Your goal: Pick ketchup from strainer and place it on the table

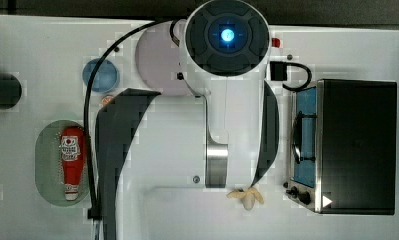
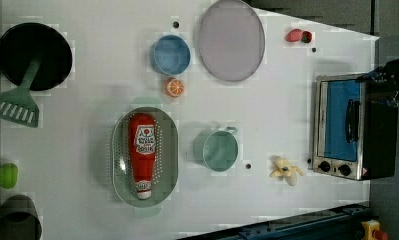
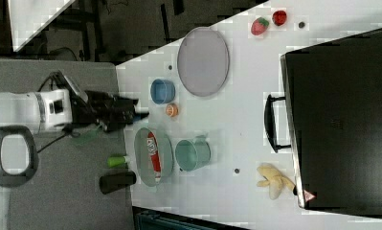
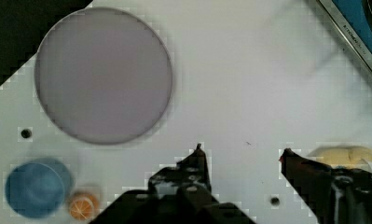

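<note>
Here, the red squeeze ketchup bottle (image 2: 142, 152) with white label and cap lies lengthwise inside the pale green oval perforated strainer (image 2: 118, 160) — cap toward the left view's bottom — on the white flat tabletop (image 2: 267, 115). The black gripper (image 4: 242, 151) hangs above bare table, fingers (image 4: 197, 161) spread apart and grasping nothing. In the left view, a round teal mug (image 2: 216, 150) stands just right of the strainer; an orange slice (image 2: 174, 87) and blue bowl (image 2: 170, 54) lie above it — a peeled banana (image 2: 285, 170) rests near the toaster oven (image 2: 354, 127).

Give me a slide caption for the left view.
Ketchup lies in the strainer on the table, beside a green mug.
</note>
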`<state>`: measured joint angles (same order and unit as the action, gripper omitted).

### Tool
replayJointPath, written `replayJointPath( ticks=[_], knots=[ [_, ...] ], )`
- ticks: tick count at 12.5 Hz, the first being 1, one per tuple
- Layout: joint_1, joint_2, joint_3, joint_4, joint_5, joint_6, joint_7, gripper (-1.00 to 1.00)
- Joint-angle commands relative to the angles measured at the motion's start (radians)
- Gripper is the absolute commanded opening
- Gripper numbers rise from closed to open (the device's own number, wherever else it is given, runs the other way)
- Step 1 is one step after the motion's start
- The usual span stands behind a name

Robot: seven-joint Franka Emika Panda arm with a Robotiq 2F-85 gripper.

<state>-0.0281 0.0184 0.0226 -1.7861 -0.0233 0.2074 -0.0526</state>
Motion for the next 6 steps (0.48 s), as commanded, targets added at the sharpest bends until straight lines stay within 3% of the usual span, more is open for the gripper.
replayJointPath(
  ticks=[1, 3, 6],
  knots=[
    [-0.086, -0.268, 0.072, -0.109, 0.052, -0.182, 0.055, 0.58],
    [-0.078, -0.262, 0.104, -0.109, 0.052, -0.182, 0.055, 0.99],
    [-0.065, -0.247, 0.184, -0.109, 0.052, -0.182, 0.055, 1.00]
  ],
)
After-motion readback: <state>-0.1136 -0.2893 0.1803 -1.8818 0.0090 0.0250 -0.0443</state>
